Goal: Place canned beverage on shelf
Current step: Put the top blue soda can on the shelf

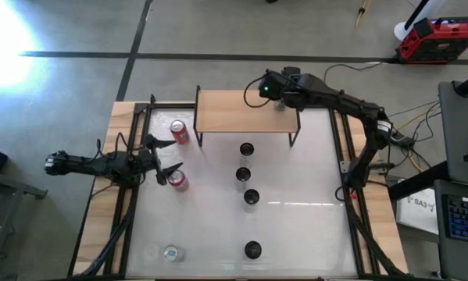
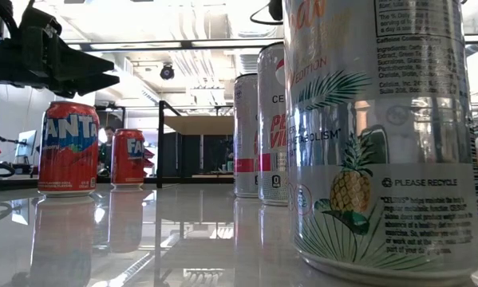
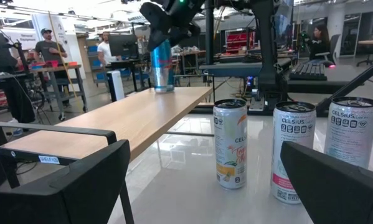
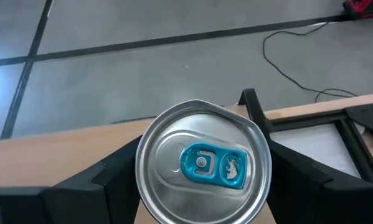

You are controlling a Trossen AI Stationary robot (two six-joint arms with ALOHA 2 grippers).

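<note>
the right end effector (image 1: 279,100) pinches a blue canned beverage (image 3: 162,65), which stands upright on the shelf (image 1: 234,111) near its right end. the left end effector (image 1: 171,160), fingers spread, waits at the worktop's (image 1: 296,226) left side between two red cans.

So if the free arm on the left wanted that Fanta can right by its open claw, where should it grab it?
Probably around the middle of the Fanta can, coming in level from the left. It stands upright with round, even sides, and the left end effector is already open and facing that way. The second Fanta can stands clear, so it should not get in the way.
</note>
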